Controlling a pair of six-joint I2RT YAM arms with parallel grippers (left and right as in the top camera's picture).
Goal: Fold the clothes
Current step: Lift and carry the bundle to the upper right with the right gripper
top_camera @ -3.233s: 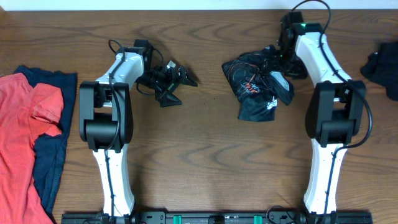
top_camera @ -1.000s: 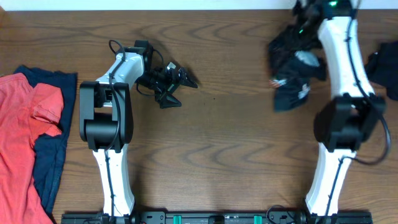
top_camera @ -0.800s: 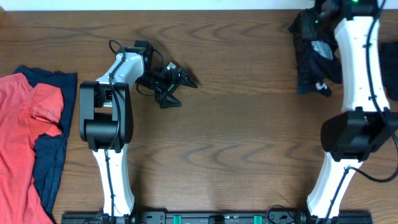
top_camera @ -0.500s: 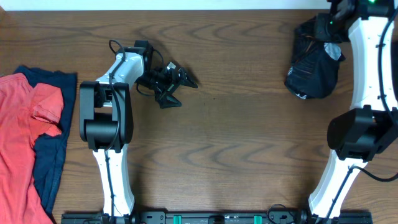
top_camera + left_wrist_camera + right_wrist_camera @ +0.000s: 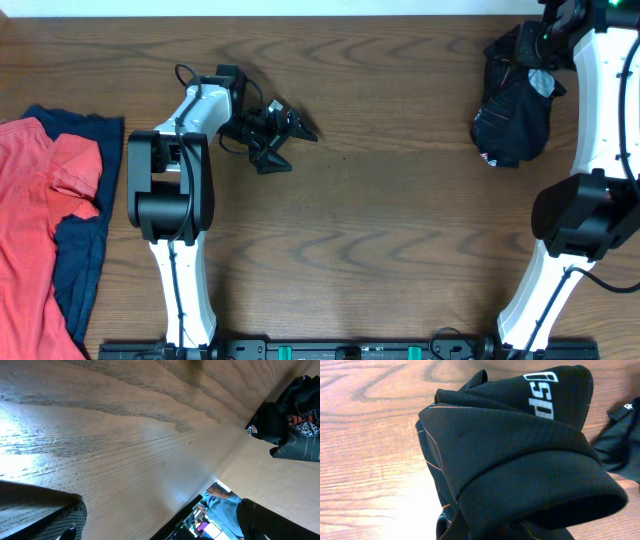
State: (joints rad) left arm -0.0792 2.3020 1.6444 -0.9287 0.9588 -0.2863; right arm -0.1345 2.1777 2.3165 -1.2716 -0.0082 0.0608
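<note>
1. The red top (image 5: 40, 190) lay over the navy top (image 5: 85, 260) at the left edge of the table (image 5: 400, 250). Neither had shifted, and neither was folded.
2. The left gripper (image 5: 288, 143) rested low on the table, jaws spread wide and holding nothing. Its position was unchanged.
3. The black jersey (image 5: 515, 115) had left its earlier spot right of centre. It now hung in a bunch near the back right corner (whether its lower end touched the wood could not be told).
4. The right gripper (image 5: 543, 50) had newly clamped on the jersey's upper folds, its fingers buried in cloth.
5. Finding: the garment was lifted and moved, not folded. In my judgement it must be laid flat before any fold.
</note>
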